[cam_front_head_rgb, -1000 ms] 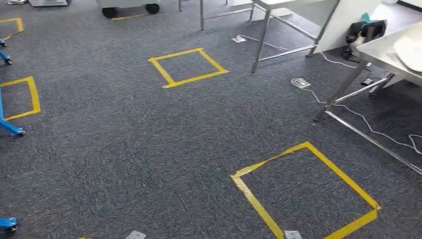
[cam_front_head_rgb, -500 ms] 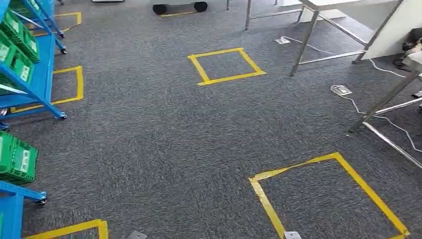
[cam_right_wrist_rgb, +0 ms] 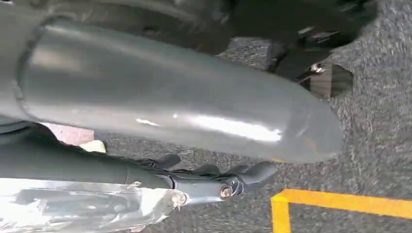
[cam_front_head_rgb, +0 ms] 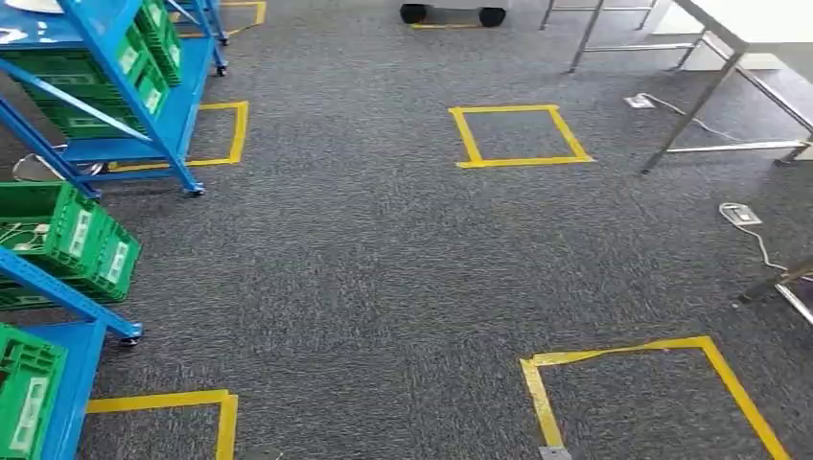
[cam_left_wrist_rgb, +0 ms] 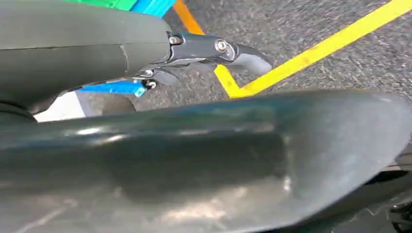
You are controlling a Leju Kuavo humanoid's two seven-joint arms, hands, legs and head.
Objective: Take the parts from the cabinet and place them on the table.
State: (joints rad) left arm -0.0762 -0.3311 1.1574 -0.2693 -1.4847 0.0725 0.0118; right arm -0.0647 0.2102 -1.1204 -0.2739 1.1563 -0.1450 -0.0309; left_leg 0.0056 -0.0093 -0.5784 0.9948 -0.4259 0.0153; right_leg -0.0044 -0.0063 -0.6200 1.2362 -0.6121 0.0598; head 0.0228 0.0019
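Grey carpet is running across the whole room, marked out with yellow tape squares (cam_front_head_rgb: 521, 136), and the robot is looking down over it from the head view. Off to its left a blue cabinet (cam_front_head_rgb: 144, 115) on castors is standing, its tilted shelves loaded with green bins (cam_front_head_rgb: 72, 235); the nearest bin seems to be holding some small pale parts, though they are too small to make out properly. Over on the far right a steel-legged table (cam_front_head_rgb: 729, 38) is poking into view, with a white cable (cam_front_head_rgb: 753, 230) trailing on the floor near its legs.

Both arms are hanging at the robot's sides. The left hand (cam_left_wrist_rgb: 214, 53) is showing in its wrist view with its fingers lying out fairly straight over the carpet and nothing between them, so it is looking loose and empty; blue frame and a strip of green are showing just beyond it. The right hand (cam_right_wrist_rgb: 218, 182) is likewise hanging with fingers extended and holding nothing, above a yellow tape corner.

What matters for the next move is direction: the cabinet and its bins are lying to the robot's left and slightly ahead, so the left hand is the nearer one, while the table is well apart on the opposite side. I would judge the robot needs to face the shelves squarely before either arm can reach a bin.
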